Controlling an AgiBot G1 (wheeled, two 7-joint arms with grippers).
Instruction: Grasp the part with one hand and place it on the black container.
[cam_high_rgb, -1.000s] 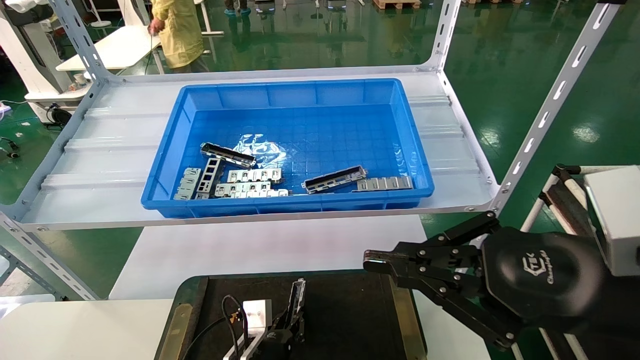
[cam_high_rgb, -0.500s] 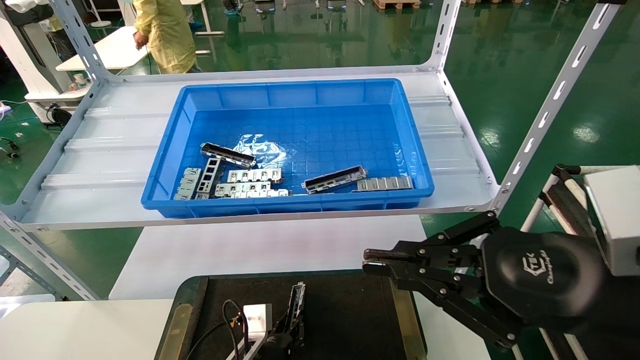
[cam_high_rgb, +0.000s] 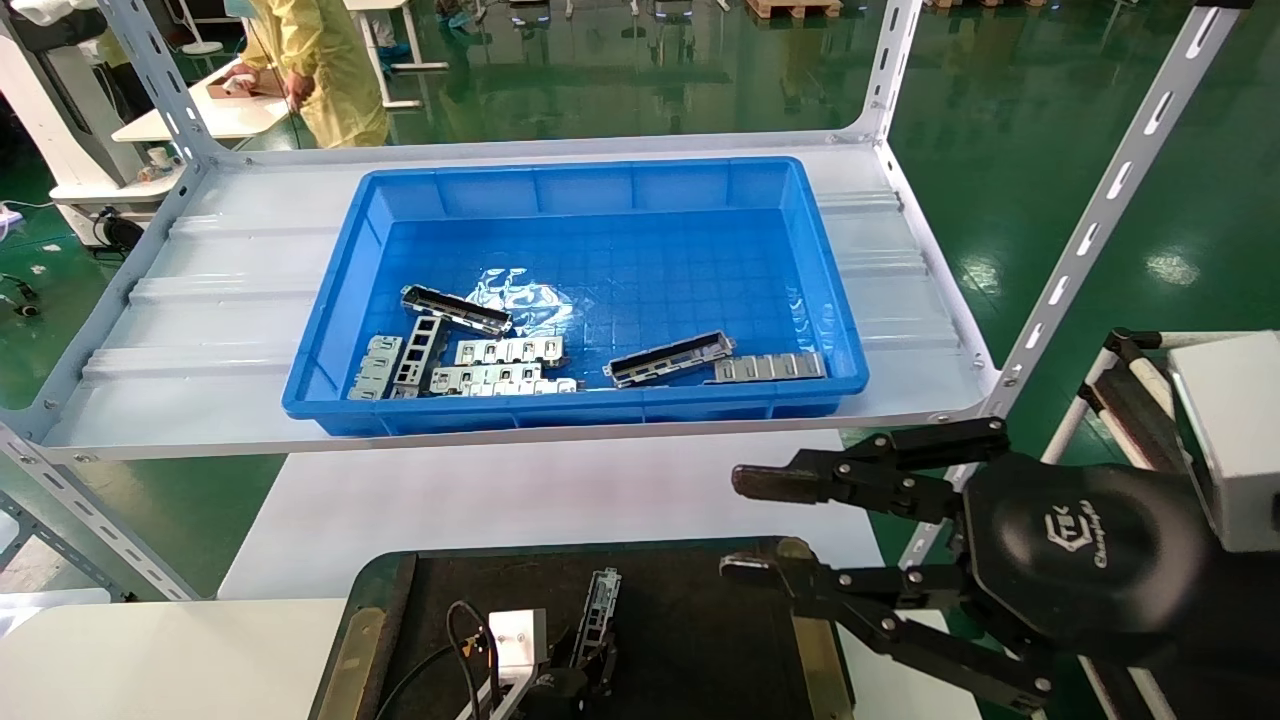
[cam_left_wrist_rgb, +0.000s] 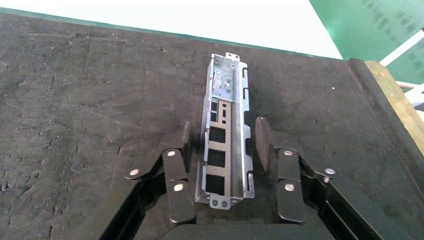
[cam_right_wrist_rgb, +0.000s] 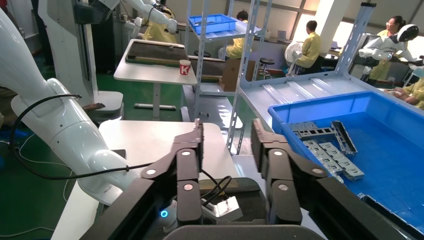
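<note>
Black container (cam_left_wrist_rgb: 100, 90) under apparently released part (cam_left_wrist_rgb: 225, 135)

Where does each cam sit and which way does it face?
Head view: on the head, looking forward and down at the blue bin and black tray; right claw open in the foreground.
Left wrist view: on the left wrist, looking down at the metal part lying on the tray between the open left claw.
Right wrist view: on the right wrist, looking across the workshop past the open claw.
Shared: head and right wrist views both show the bin.

Left pincer (cam_left_wrist_rgb: 222, 155) hangs low with fingers spread apart; right pincer (cam_high_rgb: 745, 525) hangs high, fingers slightly apart.
</note>
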